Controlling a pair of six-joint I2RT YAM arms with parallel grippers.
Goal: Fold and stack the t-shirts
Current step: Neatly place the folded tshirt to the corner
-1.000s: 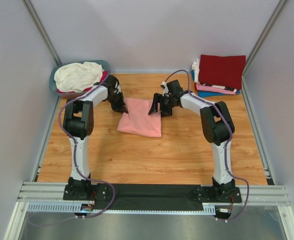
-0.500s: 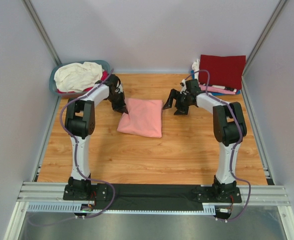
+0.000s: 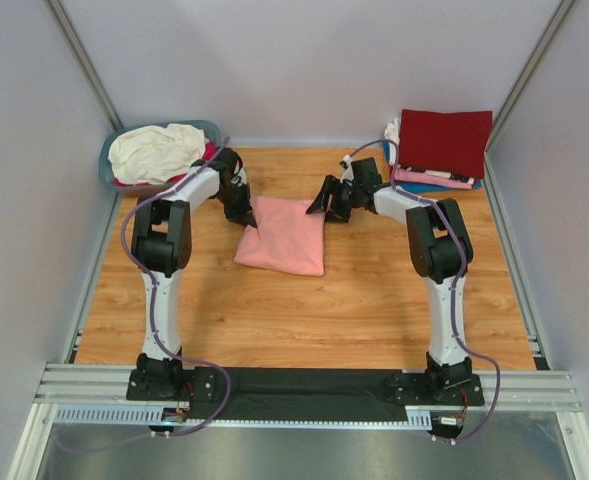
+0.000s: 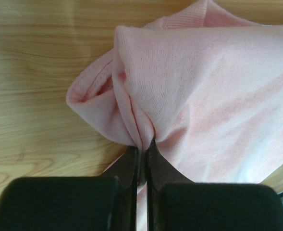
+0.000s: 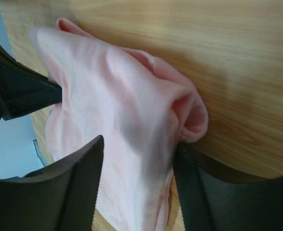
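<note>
soft salmon-pink cloth t-shirt lay part-folded mid wooden desk. left end effector clenched on its far-left corner. right end effector, off to the side 0.5 s ago, was back w/ jaws spread astride the far-right corner. regrasp prob. next; fold unfinished.

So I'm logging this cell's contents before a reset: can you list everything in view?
salmon-pink t-shirt: one, salmon-pink, folded, middle of the table.
folded stack: one pile, dark red on top with pink, blue and white edges beneath, far right corner.
basket: one, blue-grey, far left corner.
cloth in basket: count unclear, cream-white on top with a red-magenta edge below.
table: one, wood-grain.
left gripper: one, black, shut on the shirt's left edge.
right gripper: one, black, open, straddling the shirt's far right corner.
</note>
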